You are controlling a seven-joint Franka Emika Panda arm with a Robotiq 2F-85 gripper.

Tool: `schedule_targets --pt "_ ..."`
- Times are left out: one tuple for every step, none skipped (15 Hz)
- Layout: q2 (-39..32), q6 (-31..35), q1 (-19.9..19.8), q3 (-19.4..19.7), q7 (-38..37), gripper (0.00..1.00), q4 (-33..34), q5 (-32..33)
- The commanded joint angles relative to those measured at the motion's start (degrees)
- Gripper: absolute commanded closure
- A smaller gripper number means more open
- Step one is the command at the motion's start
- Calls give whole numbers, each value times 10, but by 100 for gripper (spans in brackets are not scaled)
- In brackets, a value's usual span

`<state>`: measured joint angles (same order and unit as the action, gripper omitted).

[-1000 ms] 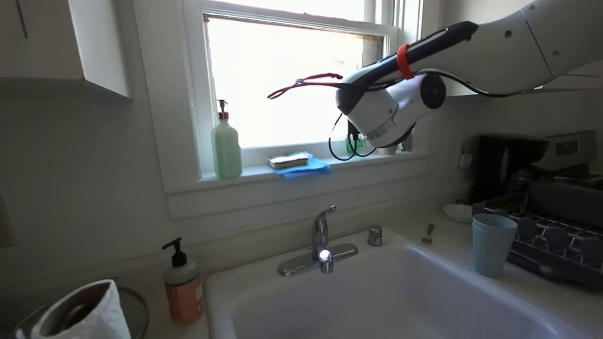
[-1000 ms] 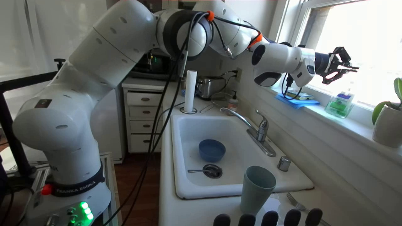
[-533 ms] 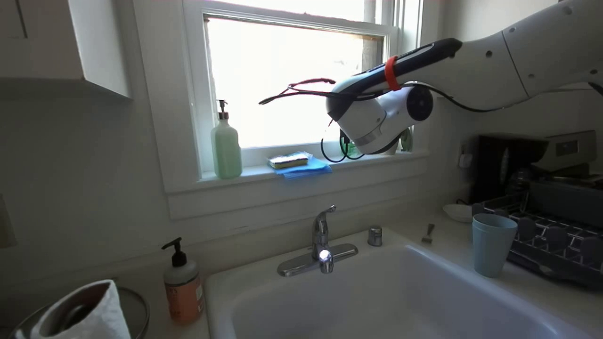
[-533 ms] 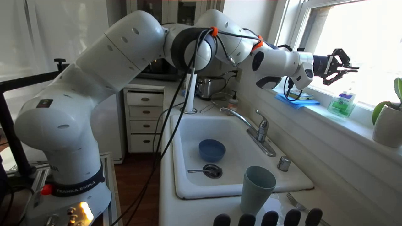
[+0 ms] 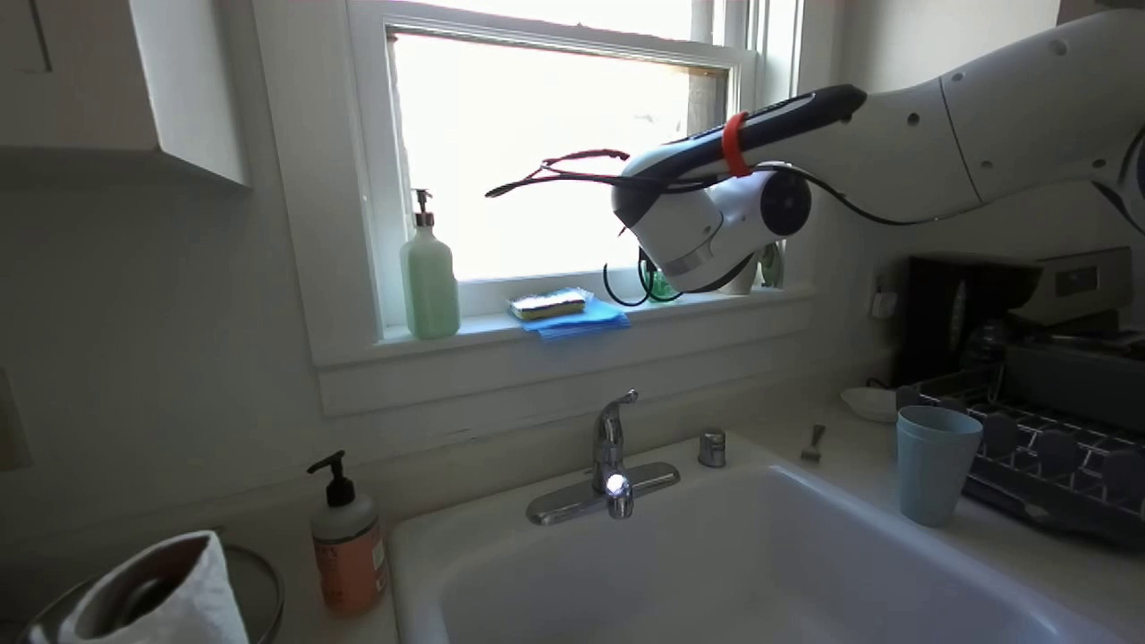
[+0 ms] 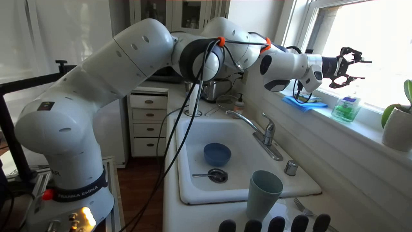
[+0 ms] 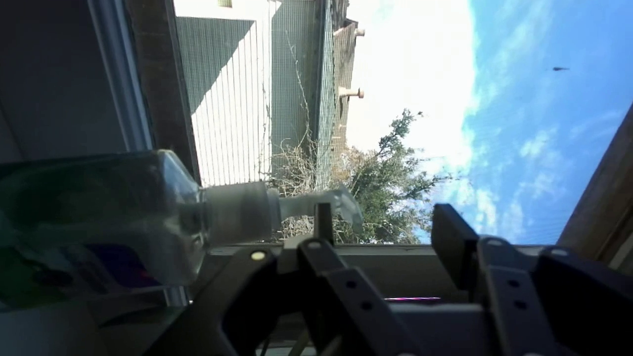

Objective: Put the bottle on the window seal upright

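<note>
The bottle (image 6: 346, 109), translucent with a green tint and a clear pump top, stands upright on the window seal (image 6: 362, 129), a white ledge under the bright window. In an exterior view, only a green patch of the bottle (image 5: 662, 287) shows below the arm's wrist. Just above it, my gripper (image 6: 368, 70) points at the glass with its jaws apart. Turned sideways in the wrist view, the bottle (image 7: 99, 212) has its pump behind one fingertip of my gripper (image 7: 383, 217); contact there cannot be told. Nothing sits between the pads.
Sponge (image 5: 546, 305) and blue cloth (image 5: 590, 317) share the ledge with a tall pale green pump bottle (image 5: 430, 284). A potted plant (image 6: 398, 130) stands close on the bottle's opposite side. The faucet (image 6: 268, 135) rises below, behind the sink (image 6: 182, 154).
My gripper has gone from shut to open. The arm's elbow has sunk and its wrist has shifted slightly. The bottle leaned and slid a little, and now stands straighter.
</note>
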<state>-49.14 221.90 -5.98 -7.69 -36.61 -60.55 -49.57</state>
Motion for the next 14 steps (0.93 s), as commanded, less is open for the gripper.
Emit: schedule_targets --pt "-8 15 8 4 13 13 37 -21" --pt "-6 14 7 4 13 7 38 -20" --pt "0 10 5 3 13 0 35 -19" --pt "5 2 3 2 15 0 30 -17" --pt "11 -3 2 3 23 0 25 -22" --pt "23 -18 -1 2 37 0 13 -33" --pt "26 -25 -2 1 46 0 11 -40" --pt "29 -35 -12 -19 76 0 13 -51" --pt "38 -55 -7 -5 76 0 -1 -63" --pt "45 -75 -9 -8 90 0 -6 -76" --pt "47 -84 -16 -22 119 0 0 -93" --pt "51 -98 -15 -21 131 0 -3 -107" --pt "59 -114 -16 -21 144 0 -7 -120" --pt "64 -130 -15 -20 154 0 -9 -132"
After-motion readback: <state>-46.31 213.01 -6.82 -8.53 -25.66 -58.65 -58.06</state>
